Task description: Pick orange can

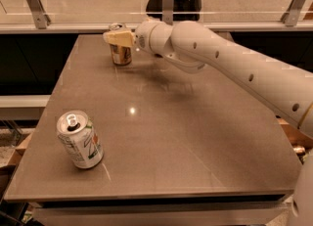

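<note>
The orange can [121,55] is a small golden-bronze can with a silver top, standing upright at the far left of the brown table [171,122]. My gripper [117,38], cream-coloured at the end of the white arm [220,58], is at the can's upper part, in front of it and covering its middle. The can's base rests on the table. The arm reaches in from the right.
A white-and-green can [79,139] with orange marks stands upright near the table's front left corner. A glass rail with metal posts [167,2] runs behind the far edge. Cardboard boxes [293,137] sit off the right edge.
</note>
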### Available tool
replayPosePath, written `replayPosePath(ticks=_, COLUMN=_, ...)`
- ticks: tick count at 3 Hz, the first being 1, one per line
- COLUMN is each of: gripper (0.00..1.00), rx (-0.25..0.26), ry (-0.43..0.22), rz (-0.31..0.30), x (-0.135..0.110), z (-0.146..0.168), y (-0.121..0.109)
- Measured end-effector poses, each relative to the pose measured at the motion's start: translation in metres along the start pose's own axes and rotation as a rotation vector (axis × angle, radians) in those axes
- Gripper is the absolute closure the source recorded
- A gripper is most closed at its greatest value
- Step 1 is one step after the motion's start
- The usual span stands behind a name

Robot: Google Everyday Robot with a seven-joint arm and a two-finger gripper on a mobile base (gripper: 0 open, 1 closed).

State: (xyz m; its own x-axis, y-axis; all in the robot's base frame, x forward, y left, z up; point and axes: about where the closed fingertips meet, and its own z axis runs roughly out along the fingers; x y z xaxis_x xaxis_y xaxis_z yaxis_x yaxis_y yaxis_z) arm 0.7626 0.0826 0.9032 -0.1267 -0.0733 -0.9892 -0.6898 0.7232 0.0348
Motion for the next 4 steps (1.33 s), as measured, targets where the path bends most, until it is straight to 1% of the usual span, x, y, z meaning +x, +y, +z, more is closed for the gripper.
replayPosePath(ticks=1, gripper=0.41, rx=-0.059, ry=-0.001, rz=0.026, x=0.0129, z=0.0162, y=0.0061)
replayPosePath(ticks=2, gripper=0.65, rx=-0.106, ry=-0.005, rz=0.032, x=0.019, z=0.0217, y=0.0104)
replayPosePath(ticks=3, gripper=0.87, rx=-0.109, ry=-0.004, rz=0.032, x=0.0188, z=0.0229, y=0.0127)
replayPosePath(ticks=4, gripper=1.0, rx=-0.112, ry=-0.004, rz=0.032, x=0.0188, z=0.0241, y=0.0147)
